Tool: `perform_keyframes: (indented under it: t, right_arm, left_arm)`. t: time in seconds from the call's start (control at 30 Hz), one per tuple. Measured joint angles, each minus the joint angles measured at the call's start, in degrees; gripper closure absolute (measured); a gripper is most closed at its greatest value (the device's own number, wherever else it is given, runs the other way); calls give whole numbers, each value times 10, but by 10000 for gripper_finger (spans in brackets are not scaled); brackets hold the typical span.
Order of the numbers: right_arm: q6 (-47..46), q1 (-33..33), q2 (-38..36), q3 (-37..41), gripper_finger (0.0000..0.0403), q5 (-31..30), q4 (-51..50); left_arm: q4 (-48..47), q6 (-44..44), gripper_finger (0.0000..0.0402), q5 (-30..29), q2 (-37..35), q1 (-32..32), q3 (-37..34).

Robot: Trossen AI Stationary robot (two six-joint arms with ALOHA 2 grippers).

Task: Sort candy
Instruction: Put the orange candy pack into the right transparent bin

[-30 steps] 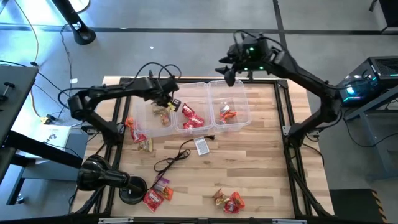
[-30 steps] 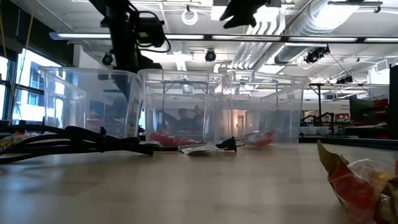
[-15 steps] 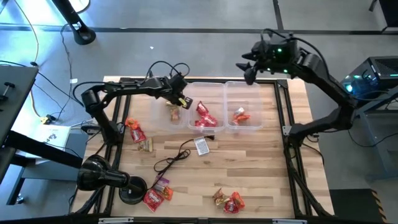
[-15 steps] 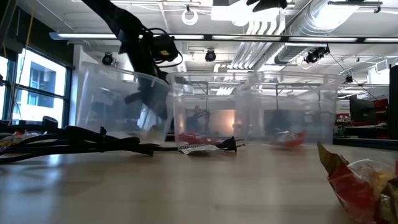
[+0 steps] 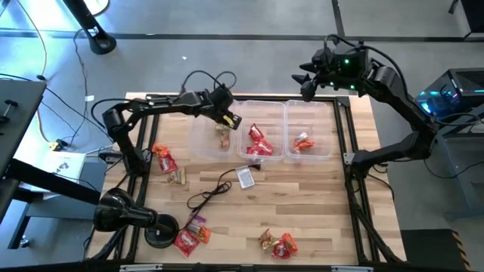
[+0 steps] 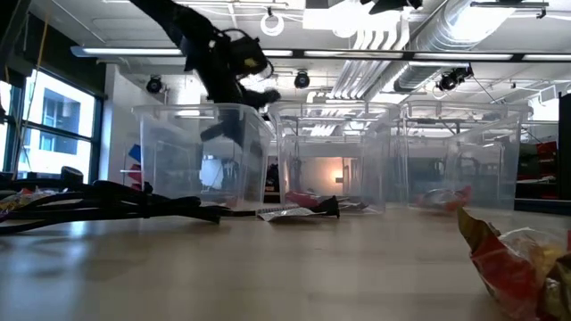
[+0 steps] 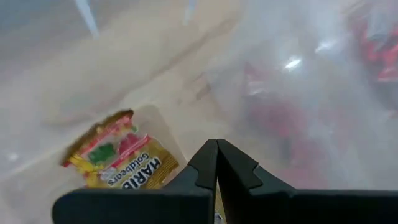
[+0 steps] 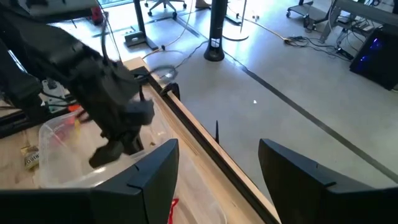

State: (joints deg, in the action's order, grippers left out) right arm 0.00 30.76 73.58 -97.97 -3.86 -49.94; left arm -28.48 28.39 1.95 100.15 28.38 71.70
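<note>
High view: your bins (image 5: 261, 132) have slid rightward.
Left gripper (image 5: 225, 115), pinched empty, dragged them; right gripper (image 5: 308, 81) hovers wide; loose candy (image 5: 277, 243) remains.

My two arms are matte black, built of slim tubular links with chunky rounded joints, and a loose black cable loops above the left pincer (image 5: 229, 119), which ends in two flat, tapering black fingers (image 7: 202, 168). The right pincer (image 5: 306, 81) sits below a boxy wrist housing lit with small green lights, and its own fingers (image 8: 152, 171) are broad, flat black plates with angled tips. A round black base sits at the bench's near left corner.
</note>
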Motion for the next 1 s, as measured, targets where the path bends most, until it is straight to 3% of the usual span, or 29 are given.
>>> perform_keyframes:
  t: [0.33, 0.53, 0.73, 1.0]
  right_arm:
    - [13, 0, 8, 3, 188, 2, 15]
    - [13, 0, 14, 45, 188, 7, 41]
    - [1, 0, 14, 119, 188, 45, 115]
    - [-2, 0, 14, 164, 188, 91, 166]
  left_arm:
    - [-249, -153, 401, -76, -134, 20, 72]
    - [-457, -156, 381, -128, -226, 4, 62]
    - [-536, -114, 319, -155, -306, -3, -36]
    - [-496, -64, 201, -94, -318, 13, -209]
